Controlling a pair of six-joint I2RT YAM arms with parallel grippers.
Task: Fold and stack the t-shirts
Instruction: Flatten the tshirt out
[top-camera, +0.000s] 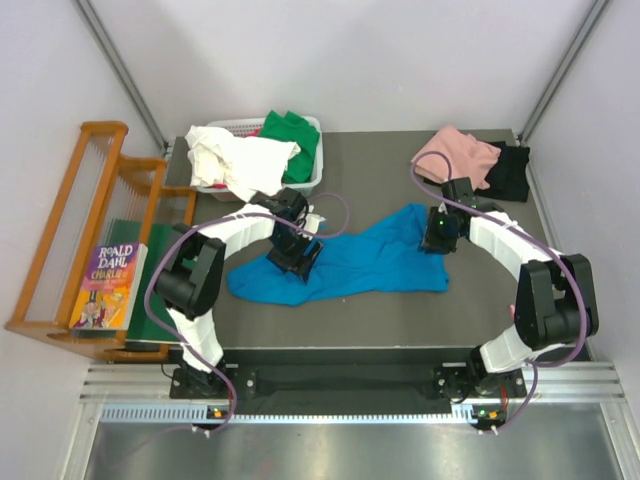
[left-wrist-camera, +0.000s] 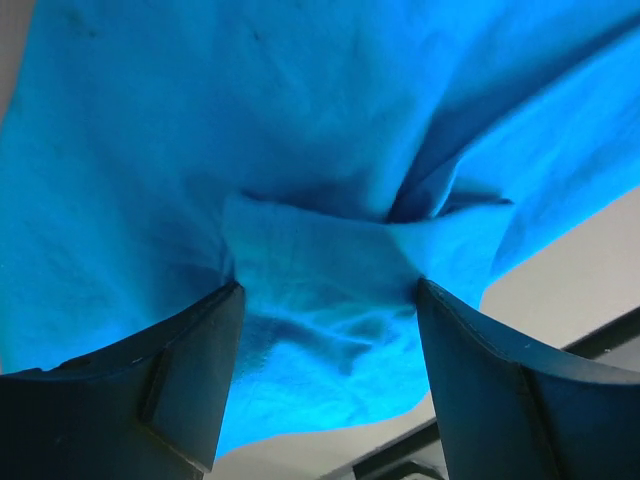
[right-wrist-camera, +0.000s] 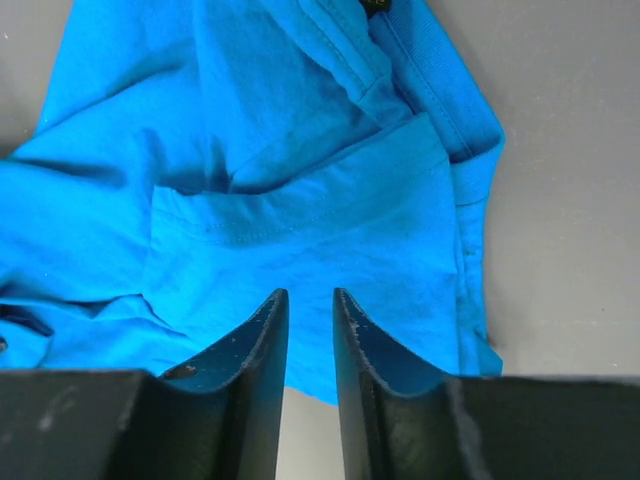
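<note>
A bright blue t-shirt (top-camera: 350, 262) lies crumpled across the middle of the grey table (top-camera: 400, 320). My left gripper (top-camera: 297, 255) is down on its left part. In the left wrist view its fingers (left-wrist-camera: 190, 370) stand wide apart with a raised fold of blue cloth (left-wrist-camera: 330, 270) between them. My right gripper (top-camera: 437, 235) is on the shirt's right end. In the right wrist view its fingers (right-wrist-camera: 275, 330) are drawn close with a narrow gap, tips over the blue cloth (right-wrist-camera: 300, 230) near its edge. Whether cloth is pinched there does not show.
A white basket (top-camera: 312, 125) at the back holds a white tee (top-camera: 235, 160) and a green tee (top-camera: 295, 135). A pink tee (top-camera: 455, 155) and a black tee (top-camera: 510, 170) lie at the back right. A wooden rack (top-camera: 70, 230), a book (top-camera: 105, 285) and a dark green board (top-camera: 150, 300) stand left.
</note>
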